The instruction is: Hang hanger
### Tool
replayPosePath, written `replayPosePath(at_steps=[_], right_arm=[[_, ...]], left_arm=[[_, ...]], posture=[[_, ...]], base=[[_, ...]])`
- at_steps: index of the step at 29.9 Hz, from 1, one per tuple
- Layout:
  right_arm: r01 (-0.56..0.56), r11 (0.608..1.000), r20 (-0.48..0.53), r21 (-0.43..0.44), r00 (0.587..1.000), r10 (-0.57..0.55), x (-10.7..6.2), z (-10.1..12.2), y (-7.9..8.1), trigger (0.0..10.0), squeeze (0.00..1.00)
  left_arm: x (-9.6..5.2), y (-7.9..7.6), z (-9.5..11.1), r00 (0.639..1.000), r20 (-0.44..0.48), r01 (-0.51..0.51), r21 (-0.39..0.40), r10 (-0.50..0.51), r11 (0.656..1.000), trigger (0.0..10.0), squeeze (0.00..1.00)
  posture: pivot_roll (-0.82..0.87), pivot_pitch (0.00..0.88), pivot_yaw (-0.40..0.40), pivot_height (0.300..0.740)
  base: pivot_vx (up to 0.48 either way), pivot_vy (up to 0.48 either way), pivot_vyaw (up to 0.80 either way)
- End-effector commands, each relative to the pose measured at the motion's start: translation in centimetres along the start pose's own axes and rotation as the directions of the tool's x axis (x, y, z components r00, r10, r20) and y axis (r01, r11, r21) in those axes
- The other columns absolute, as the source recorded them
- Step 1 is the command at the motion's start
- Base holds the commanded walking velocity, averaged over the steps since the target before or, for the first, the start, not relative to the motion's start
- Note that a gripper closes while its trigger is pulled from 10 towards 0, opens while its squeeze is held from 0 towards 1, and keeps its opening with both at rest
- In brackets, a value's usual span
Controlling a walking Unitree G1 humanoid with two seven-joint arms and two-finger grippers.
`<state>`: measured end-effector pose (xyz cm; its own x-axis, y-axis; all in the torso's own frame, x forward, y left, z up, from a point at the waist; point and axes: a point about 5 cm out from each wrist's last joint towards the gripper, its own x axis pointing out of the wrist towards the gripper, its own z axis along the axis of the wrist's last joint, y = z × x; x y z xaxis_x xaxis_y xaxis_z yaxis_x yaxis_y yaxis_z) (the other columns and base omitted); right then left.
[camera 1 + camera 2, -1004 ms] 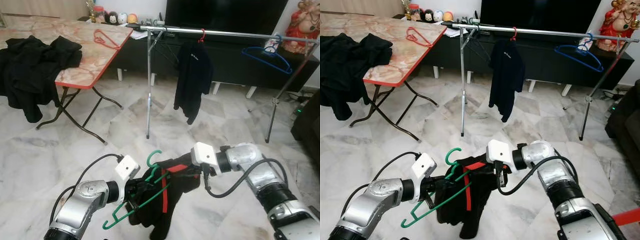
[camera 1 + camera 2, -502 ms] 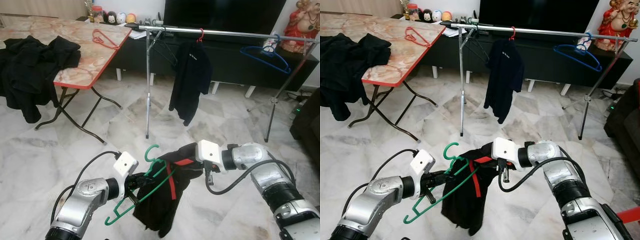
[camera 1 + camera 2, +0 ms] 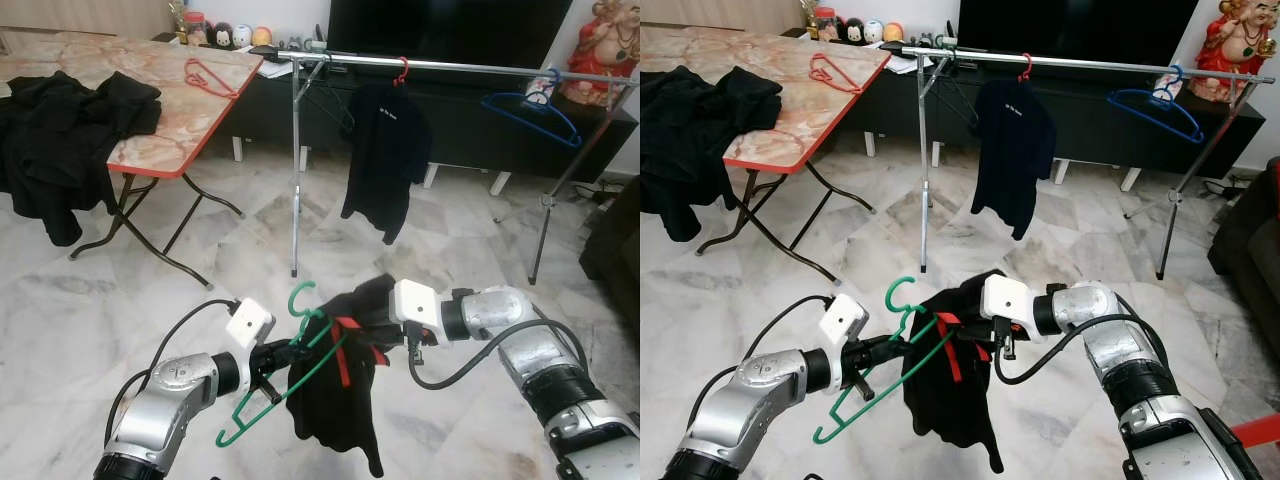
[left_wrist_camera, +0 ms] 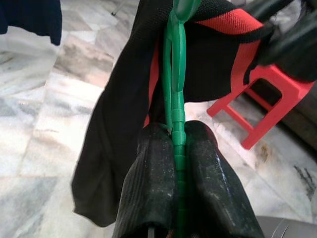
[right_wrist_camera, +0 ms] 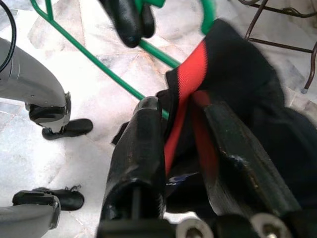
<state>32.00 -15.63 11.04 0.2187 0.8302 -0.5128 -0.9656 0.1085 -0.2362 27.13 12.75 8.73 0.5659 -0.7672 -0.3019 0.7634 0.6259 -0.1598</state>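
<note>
Folding table [image 3: 175,140] with black clothes [image 3: 60,130], far left. Left gripper [image 4: 178,148], pinching the green hanger [image 3: 290,375]. Centre: black garment [image 3: 335,400] draped on it, its red-trimmed edge between the right gripper's open fingers. Behind: clothes rail [image 3: 450,68]. Left wrist view adds a red stool [image 4: 262,106].

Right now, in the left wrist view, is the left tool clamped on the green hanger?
Yes, the left tool has its two black fingers pressed against either side of the green hanger.

Glossy plastic hanger [image 3: 290,366], matt cloth shirt [image 3: 335,400] (red-trimmed)
</note>
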Motion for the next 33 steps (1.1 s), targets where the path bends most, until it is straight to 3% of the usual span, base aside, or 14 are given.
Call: replayPosePath(at_steps=[1, 5, 7, 20, 33], right_arm=[[-0.012, 1.0, 0.008, -0.008, 1.0, 0.012, 0.0, 0.2, 0.2, 10.0, 0.7], [-0.013, 1.0, 0.015, -0.007, 1.0, 0.013, 0.1, 0.2, 0.2, 10.0, 0.76], [-0.016, 1.0, 0.018, -0.007, 1.0, 0.016, 0.1, 0.3, 0.3, 10.0, 1.0], [-0.034, 0.998, 0.002, -0.043, 0.999, 0.034, -0.9, 0.7, 0.8, 10.0, 1.0], [0.104, 0.992, 0.055, -0.076, 0.994, -0.1, -3.8, 2.5, -0.5, 10.0, 1.0]], left_arm=[[0.3, 0.0, 1.3, 0.998, 0.064, 0.017, 0.015, -0.018, 1.0, 10.0, 0.0], [0.5, -0.2, 1.5, 0.995, 0.097, 0.029, 0.001, -0.028, 1.0, 10.0, 0.0], [0.5, -0.3, 1.6, 0.994, 0.1, 0.035, 0.005, -0.035, 0.999, 10.0, 0.0], [0.3, -0.2, 1.2, 0.995, 0.091, 0.031, 0.001, -0.031, 1.0, 10.0, 0.0], [0.2, -0.3, 0.9, 0.996, 0.081, 0.037, -0.001, -0.036, 0.999, 10.0, 0.0]], posture=[[0.02, 0.0, -0.118, 0.74], [0.02, 0.0, -0.118, 0.74], [0.02, 0.0, -0.12, 0.74], [0.01, 0.0, -0.123, 0.74], [0.0, 0.0, -0.128, 0.74]], base=[[0.0, 0.0, 0.0], [0.0, 0.0, 0.0], [0.0, 0.0, 0.0], [0.0, 0.0, 0.0], [0.0, 0.0, 0.0]])
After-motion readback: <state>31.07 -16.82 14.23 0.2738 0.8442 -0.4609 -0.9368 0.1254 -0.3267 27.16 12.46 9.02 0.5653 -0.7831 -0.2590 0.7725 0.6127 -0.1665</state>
